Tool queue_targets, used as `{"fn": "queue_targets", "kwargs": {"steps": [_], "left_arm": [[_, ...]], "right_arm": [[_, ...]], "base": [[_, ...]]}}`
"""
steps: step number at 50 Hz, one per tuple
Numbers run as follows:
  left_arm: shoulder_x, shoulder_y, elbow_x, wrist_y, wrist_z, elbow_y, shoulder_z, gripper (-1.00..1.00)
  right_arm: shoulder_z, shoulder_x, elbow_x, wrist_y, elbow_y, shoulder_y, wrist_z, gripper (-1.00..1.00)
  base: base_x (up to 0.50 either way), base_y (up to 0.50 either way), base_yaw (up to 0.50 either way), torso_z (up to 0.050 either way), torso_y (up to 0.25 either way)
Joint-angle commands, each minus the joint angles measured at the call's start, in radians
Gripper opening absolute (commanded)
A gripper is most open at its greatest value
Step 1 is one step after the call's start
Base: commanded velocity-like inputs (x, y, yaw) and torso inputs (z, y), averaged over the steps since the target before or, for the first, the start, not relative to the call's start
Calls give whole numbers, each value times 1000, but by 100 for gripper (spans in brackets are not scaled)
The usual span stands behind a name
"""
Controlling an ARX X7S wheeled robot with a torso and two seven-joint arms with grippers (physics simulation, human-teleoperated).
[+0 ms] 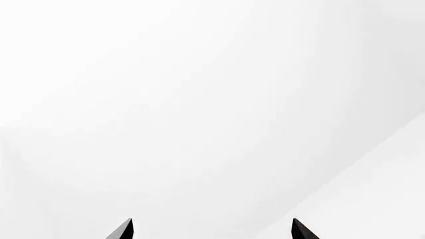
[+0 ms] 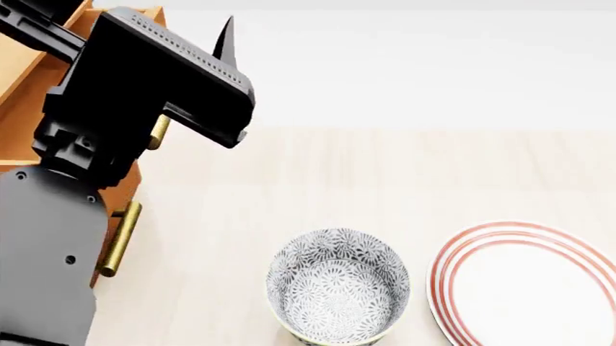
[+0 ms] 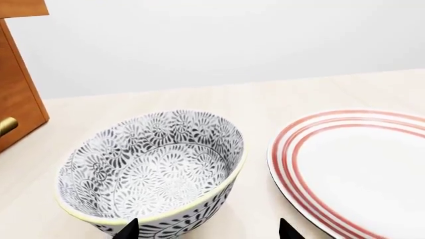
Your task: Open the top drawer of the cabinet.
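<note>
The orange-brown cabinet (image 2: 123, 191) stands at the far left, mostly hidden behind my left arm. Its top drawer (image 2: 22, 72) is shut, under a lighter wood top; its brass handle (image 2: 159, 133) peeks out under my wrist. The lower drawer's handle (image 2: 120, 241) is below it. One left fingertip (image 2: 226, 40) points upward above the drawer front, away from the handle. My left gripper (image 1: 212, 230) is open and empty, facing a white wall. My right gripper (image 3: 207, 231) is open and empty beside the patterned bowl. The drawer front (image 3: 20, 7) is flush with the cabinet (image 3: 17, 99).
A patterned grey-and-white bowl (image 2: 337, 285) sits at the front middle of the pale wood table (image 2: 385, 173). A white plate with red rings (image 2: 534, 285) lies to its right. Both show close in the right wrist view: the bowl (image 3: 149, 167) and the plate (image 3: 359, 164).
</note>
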Motion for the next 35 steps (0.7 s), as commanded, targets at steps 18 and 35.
{"fn": "queue_targets", "kwargs": {"steps": [18,35], "left_arm": [[22,-55,-87,-28,-34,-155,-109,100],[10,-110,-120,60,-133,-344,-143,100]], "right_arm": [[10,-11,-18,5,-13,-4,-13,100],[6,-9,-12,6,-5,-1,-12,100]], "base": [[0,0,0,0,0],[0,0,0,0,0]]}}
